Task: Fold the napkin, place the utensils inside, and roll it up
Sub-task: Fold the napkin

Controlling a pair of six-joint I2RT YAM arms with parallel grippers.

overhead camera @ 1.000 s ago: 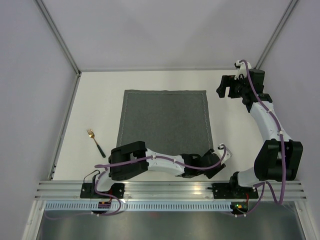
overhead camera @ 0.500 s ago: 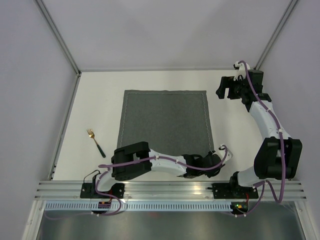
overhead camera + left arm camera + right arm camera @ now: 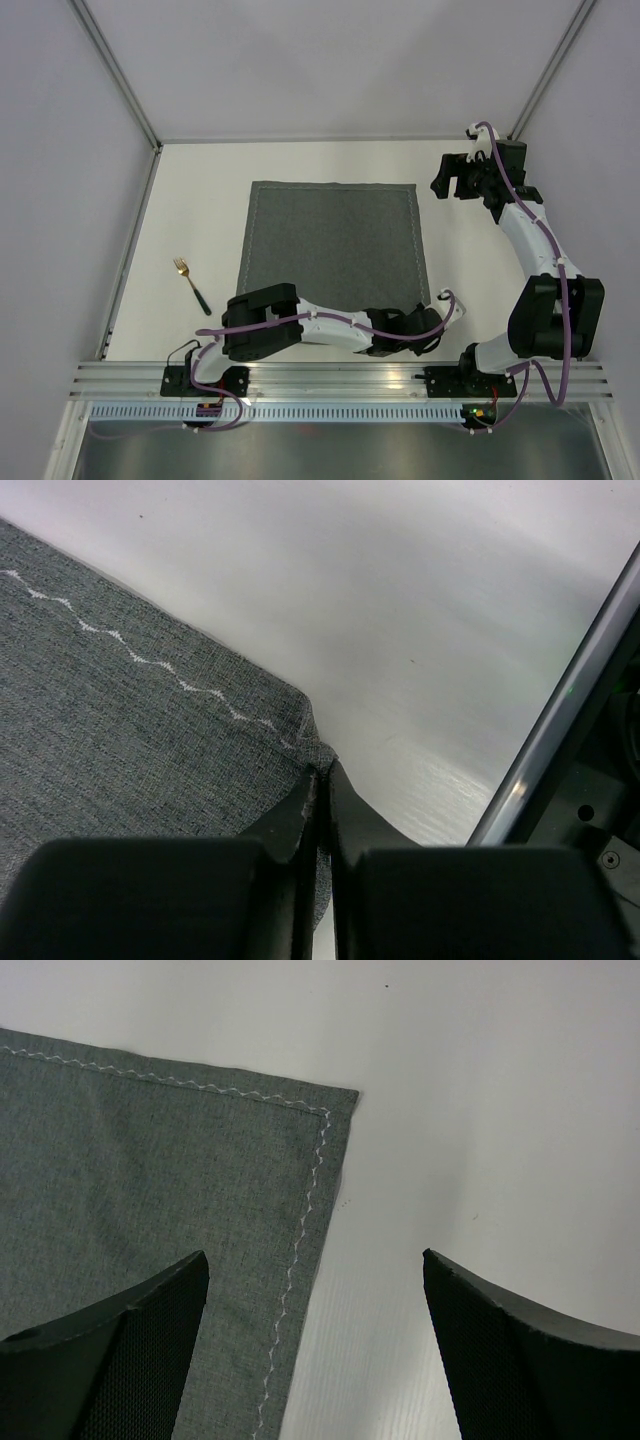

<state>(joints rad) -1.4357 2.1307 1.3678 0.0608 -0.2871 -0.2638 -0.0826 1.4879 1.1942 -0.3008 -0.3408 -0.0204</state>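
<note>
Left gripper point(image 3: 322, 777) clamps the napkin point(image 3: 330, 240) at its near right corner, close to the table point(image 3: 200, 200) edge; right gripper point(image 3: 314, 1260) hangs spread above the far right corner.

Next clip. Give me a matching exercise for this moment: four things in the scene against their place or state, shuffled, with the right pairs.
1. napkin
2. fork
3. left gripper
4. right gripper

A. open, by the napkin's far right corner
B. lying apart, left of the napkin
C. dark grey, spread flat
D. shut on the napkin's near right corner

Pairs: 1-C; 2-B; 3-D; 4-A
</note>
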